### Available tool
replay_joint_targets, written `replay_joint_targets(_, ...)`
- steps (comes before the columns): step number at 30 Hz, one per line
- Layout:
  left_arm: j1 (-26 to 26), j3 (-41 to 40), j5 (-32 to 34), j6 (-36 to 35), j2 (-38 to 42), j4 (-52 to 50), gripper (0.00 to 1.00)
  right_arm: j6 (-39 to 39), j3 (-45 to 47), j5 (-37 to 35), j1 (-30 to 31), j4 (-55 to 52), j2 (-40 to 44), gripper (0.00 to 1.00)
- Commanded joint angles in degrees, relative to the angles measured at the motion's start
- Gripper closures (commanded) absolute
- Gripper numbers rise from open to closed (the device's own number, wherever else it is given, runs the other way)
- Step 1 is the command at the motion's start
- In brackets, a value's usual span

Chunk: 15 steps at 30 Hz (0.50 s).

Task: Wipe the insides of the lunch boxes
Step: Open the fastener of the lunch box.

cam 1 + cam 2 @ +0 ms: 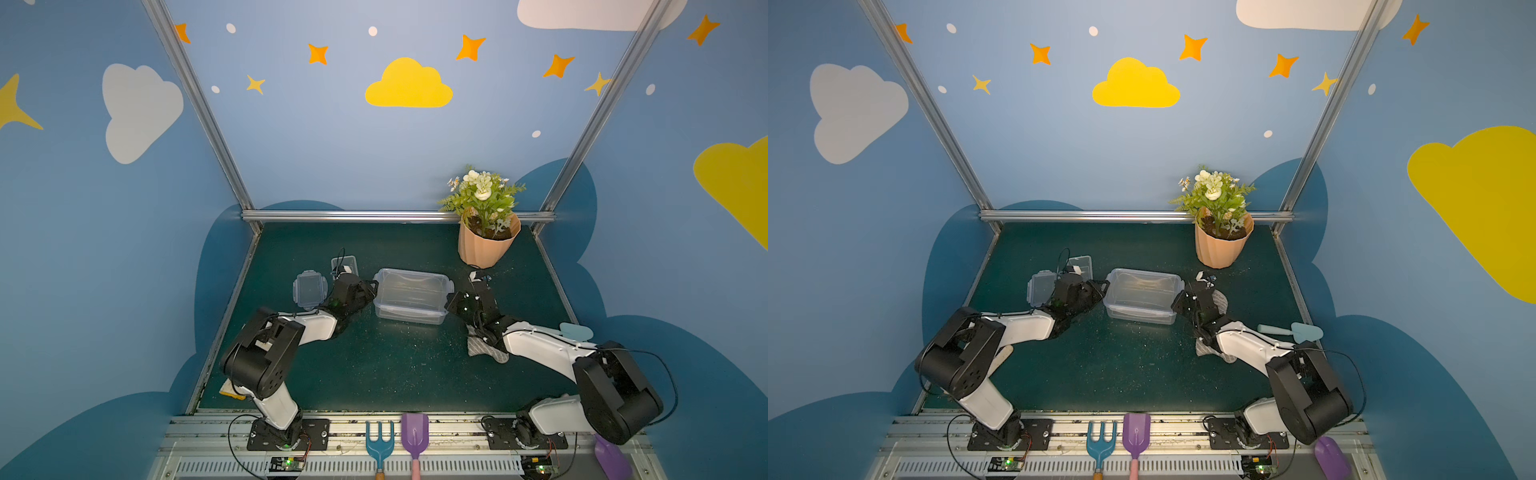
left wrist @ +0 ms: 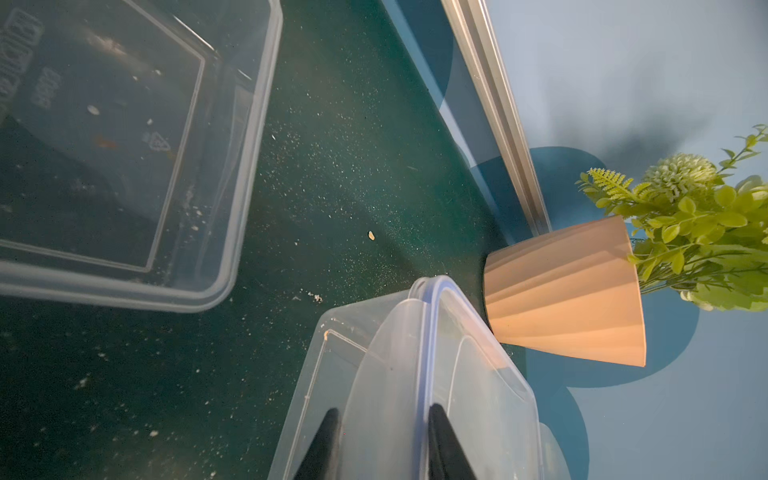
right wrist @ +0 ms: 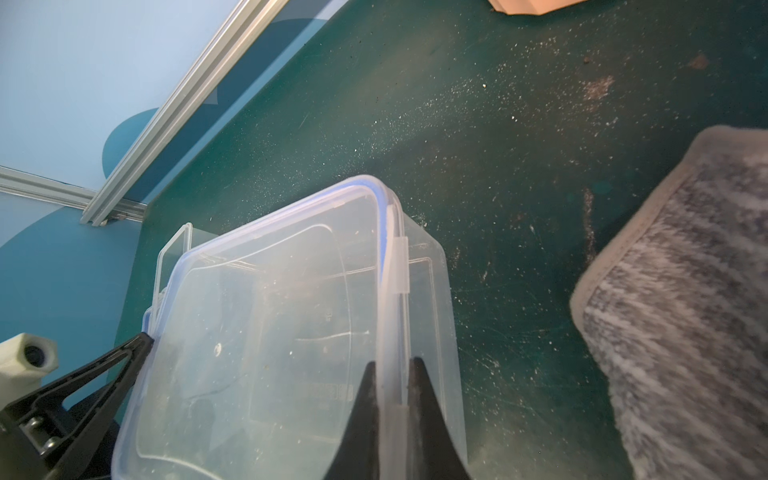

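Note:
The large lunch box (image 1: 411,297) (image 1: 1142,296) stands mid-table with its blue-trimmed lid (image 3: 266,316) lying on top. My left gripper (image 1: 374,291) (image 2: 386,419) is at its left end, shut on the lid's end clip (image 2: 390,374). At the right end, my right gripper (image 1: 449,297) (image 3: 395,374) is pinched shut on the lid's clip there. The small lunch box (image 1: 344,264) (image 2: 124,145) sits open behind my left wrist, with crumbs inside. The grey striped cloth (image 1: 484,351) (image 3: 685,299) lies on the table under my right arm.
The small lid (image 1: 309,289) lies flat left of my left wrist. A potted plant (image 1: 488,245) stands at the back right. A pale blue trowel (image 1: 1300,331) lies by the right wall. A blue rake (image 1: 379,446) and a purple scoop (image 1: 414,434) sit on the front rail.

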State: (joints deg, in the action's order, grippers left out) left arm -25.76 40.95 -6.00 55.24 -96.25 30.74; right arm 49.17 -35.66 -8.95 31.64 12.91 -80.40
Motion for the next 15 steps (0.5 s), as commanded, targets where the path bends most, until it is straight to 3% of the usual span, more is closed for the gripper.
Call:
replay_joint_targets(1, -3.3, -1.1, -3.1, -1.7, -0.9, -16.1, 0.96, -0.4, 3.3, 3.4, 1.3, -17.0, -2.2, 1.00)
replay_joint_targets(8, -4.9, 4.0, 4.0, -5.8, 2.3, -31.9, 0.96, -1.0, 3.3, 2.9, 1.3, -18.5, -0.9, 1.00)
replay_joint_targets(12, -6.2, 5.5, 5.9, -7.0, 2.8, -36.1, 0.96, -1.1, 3.5, 2.4, 1.3, -18.8, -0.2, 1.00)
replay_joint_targets(13, -6.3, 5.5, 5.9, -6.9, 3.1, -36.6, 0.94, -1.2, 3.4, 2.3, 1.3, -18.9, -0.2, 1.00)
replay_joint_targets(15, -6.3, 5.6, 5.9, -6.9, 4.0, -37.7, 0.77, -1.5, 3.0, 2.2, 1.3, -19.2, -0.1, 1.00)
